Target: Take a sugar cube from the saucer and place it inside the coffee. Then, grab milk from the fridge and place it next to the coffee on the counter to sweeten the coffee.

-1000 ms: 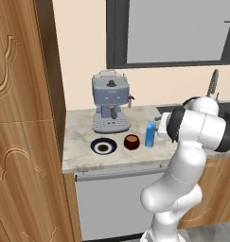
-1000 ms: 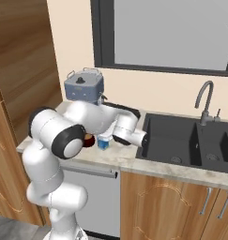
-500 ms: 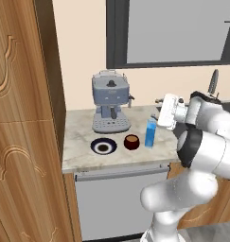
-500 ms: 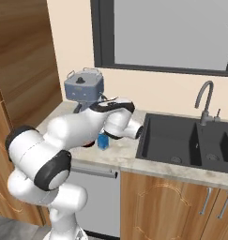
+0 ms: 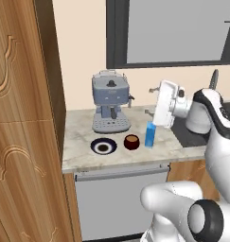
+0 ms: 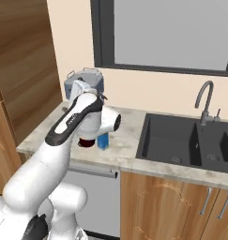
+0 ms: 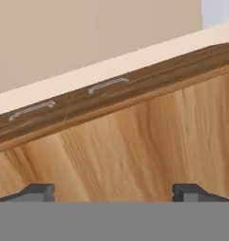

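- On my far left in the left base view stands a tall wooden cabinet [image 5: 22,118], its side meeting the left end of the counter [image 5: 78,142].
- Towards the counter's back edge I see the grey-blue espresso machine [image 5: 110,101].
- In front of it, near the front edge, lies the saucer [image 5: 103,146], navy rim, white ring, dark centre (I cannot make out a sugar cube on it at this size).
- Just right of the saucer and apart from it sits the coffee [image 5: 131,142], a squat red-brown cup.
- Next along, the milk [image 5: 150,134] stands upright just beside the cup, not touching it; in the right base view the blue carton [image 6: 103,140] shows partly behind my arm.
- My gripper [image 5: 164,104] hangs in the air above the milk, clear of it and of the cup, holding nothing. In the hand view its two dark finger tips [image 7: 38,191] stand far apart at the bottom corners, so the jaws are spread wide, facing wood-grain cabinet fronts [image 7: 134,150].
- Right of the counter's working stretch, the dark double sink [image 6: 181,140] is set into the slab, with a curved grey faucet [image 6: 205,101] at its back edge.
- Under the front edge I see a grey appliance front [image 5: 121,198].
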Robot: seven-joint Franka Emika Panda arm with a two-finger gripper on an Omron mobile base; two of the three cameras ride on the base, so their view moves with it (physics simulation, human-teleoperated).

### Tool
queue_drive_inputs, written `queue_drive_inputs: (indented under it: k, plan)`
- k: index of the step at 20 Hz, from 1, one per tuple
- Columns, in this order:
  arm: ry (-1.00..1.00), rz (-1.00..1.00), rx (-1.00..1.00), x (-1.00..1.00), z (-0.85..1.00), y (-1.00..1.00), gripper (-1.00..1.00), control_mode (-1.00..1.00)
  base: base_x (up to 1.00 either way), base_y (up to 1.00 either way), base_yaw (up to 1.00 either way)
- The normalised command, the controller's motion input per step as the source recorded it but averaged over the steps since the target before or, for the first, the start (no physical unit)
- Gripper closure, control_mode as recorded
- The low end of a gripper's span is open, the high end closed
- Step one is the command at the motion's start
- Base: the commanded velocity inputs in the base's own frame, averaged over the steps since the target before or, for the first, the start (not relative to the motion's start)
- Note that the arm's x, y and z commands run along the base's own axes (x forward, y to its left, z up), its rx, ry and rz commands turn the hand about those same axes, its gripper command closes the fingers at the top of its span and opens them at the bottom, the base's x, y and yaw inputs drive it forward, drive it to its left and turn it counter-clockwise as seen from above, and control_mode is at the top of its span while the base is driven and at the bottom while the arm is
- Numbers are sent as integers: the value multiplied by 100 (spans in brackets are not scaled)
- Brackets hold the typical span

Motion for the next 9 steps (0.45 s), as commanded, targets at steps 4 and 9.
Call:
queue_drive_inputs:
  k: [4,9]
  plan:
    - [-93,5,-42,-100,51,83,-100,-100,0,0,0]
    - [-98,3,-45,-100,32,83,-100,-100,0,0,0]
